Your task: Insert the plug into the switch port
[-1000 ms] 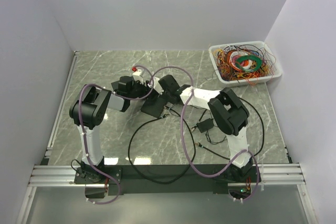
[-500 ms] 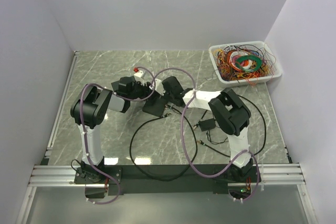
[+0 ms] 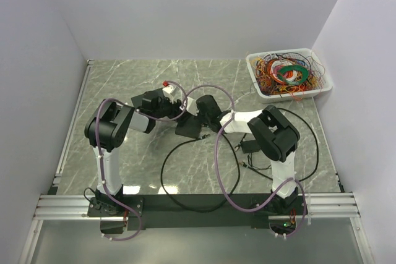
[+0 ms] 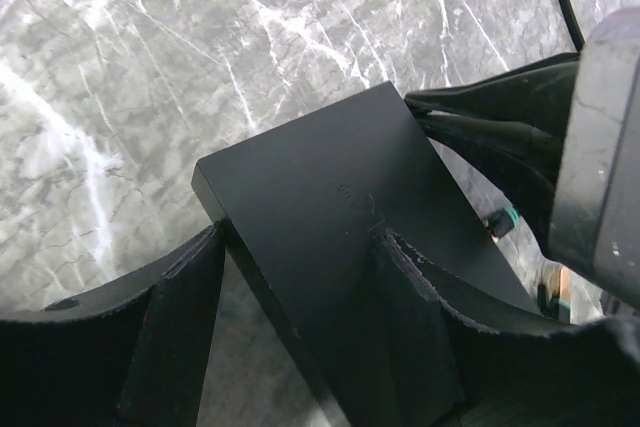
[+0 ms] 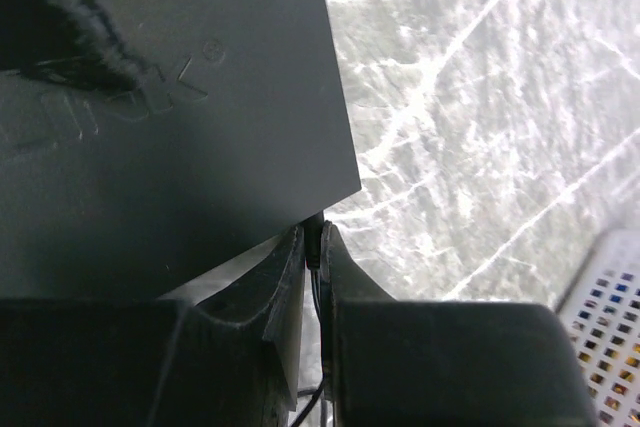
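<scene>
Left gripper (image 4: 300, 287): clamped across switch (image 4: 320, 187).
Right gripper (image 5: 312, 265): pinching plug (image 5: 314, 235); plug tip at switch edge.

Both arms had white links and bulky black joint housings: the left arm (image 3: 108, 137) at the overhead frame's lower left, the right arm (image 3: 275, 143) at lower right. A mauve cable (image 3: 218, 153) ran along each. The wrist views showed matte black fingers (image 4: 180, 332), edges scuffed.

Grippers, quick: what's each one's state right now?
Left gripper: closed on the black switch.
Right gripper: closed on the plug.
</scene>
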Controlling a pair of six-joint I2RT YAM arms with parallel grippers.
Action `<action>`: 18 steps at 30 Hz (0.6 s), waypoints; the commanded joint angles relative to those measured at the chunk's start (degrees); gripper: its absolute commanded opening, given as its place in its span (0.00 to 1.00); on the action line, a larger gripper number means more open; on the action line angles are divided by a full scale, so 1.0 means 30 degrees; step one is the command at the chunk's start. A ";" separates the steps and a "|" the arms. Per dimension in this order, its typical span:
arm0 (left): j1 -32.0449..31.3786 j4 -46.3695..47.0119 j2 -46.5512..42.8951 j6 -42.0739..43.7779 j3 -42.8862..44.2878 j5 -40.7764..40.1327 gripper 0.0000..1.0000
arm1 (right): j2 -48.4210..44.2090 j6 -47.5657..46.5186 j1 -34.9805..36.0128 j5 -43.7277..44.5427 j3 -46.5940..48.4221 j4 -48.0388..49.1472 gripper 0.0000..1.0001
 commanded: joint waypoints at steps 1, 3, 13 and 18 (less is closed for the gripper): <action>-0.2682 -0.1848 0.0487 0.0665 0.0062 0.4879 0.63 | -0.0902 -0.0921 0.1004 -0.2163 0.0710 0.7078 0.00; -0.2769 -0.1906 0.0429 0.0665 0.0061 0.4966 0.63 | -0.0901 -0.1361 0.1209 -0.2045 0.0623 0.7577 0.00; -0.3092 -0.2376 0.0926 0.1019 0.0150 0.4853 0.64 | -0.1254 -0.1628 0.1386 -0.2485 -0.0200 1.0747 0.00; -0.2772 -0.1532 0.0782 0.0345 -0.0345 0.3068 0.68 | -0.1574 0.1356 0.1152 -0.2513 0.0210 0.9607 0.00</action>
